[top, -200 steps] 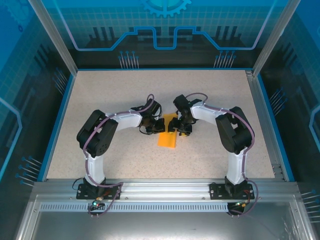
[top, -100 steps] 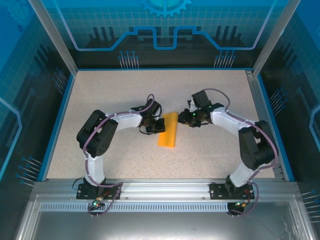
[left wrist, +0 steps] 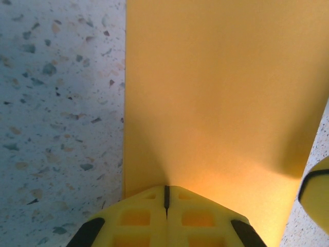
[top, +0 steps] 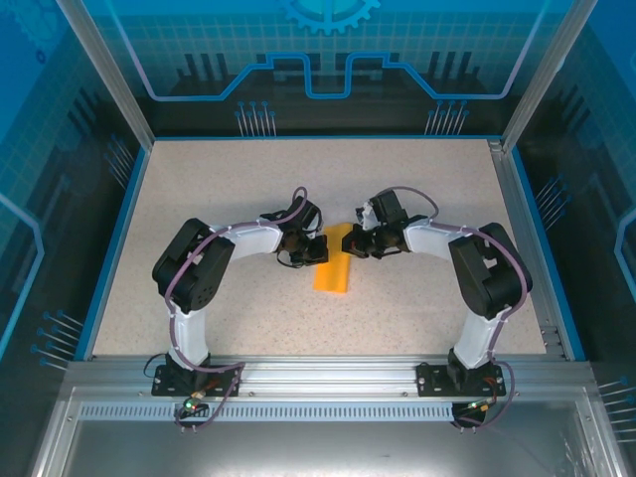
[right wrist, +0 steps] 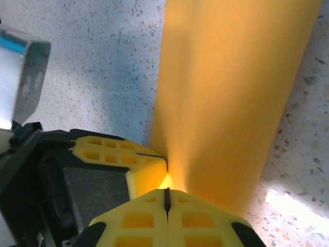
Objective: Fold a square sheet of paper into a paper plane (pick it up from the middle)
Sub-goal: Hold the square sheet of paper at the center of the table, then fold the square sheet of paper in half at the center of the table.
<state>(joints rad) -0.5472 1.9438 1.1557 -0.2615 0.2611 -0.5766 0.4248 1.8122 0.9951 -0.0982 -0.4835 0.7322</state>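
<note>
While both arms reached inward from either side, the sheet of paper [top: 333, 270] lay near the middle of the speckled table [top: 248, 179]. It showed as a long, narrow orange-yellow strip rather than a full square. From above, the strip ran roughly front to back. Its near end pointed towards the arm bases, and its far end sat between the two wrists. The left jaws came in near the middle of the strip's length from the left and the right jaws from the right, and the two sets were a little apart, with paper showing between them.

Seen from the left wrist, the left jaws were pressed together, with only a thin dark seam between their yellow fingertips [left wrist: 136, 218]. The paper [left wrist: 216, 92] spread away from that seam, so they appeared pressed down on it, in from its edge. One long side of the paper ran straight beside bare table [left wrist: 56, 103]. A rounded yellow fingertip [left wrist: 316, 193] of the right arm showed at the right border.

Seen from the right wrist, the right jaws were likewise together, their fingertips [right wrist: 139, 218] meeting in a fine seam at the paper and apparently gripping it. The paper [right wrist: 231, 92] stretched up and away from them, smooth and slightly shaded along its left side. Just to the left, the left arm's yellow fingertips [right wrist: 110, 154] and black body sat against the strip.
</note>
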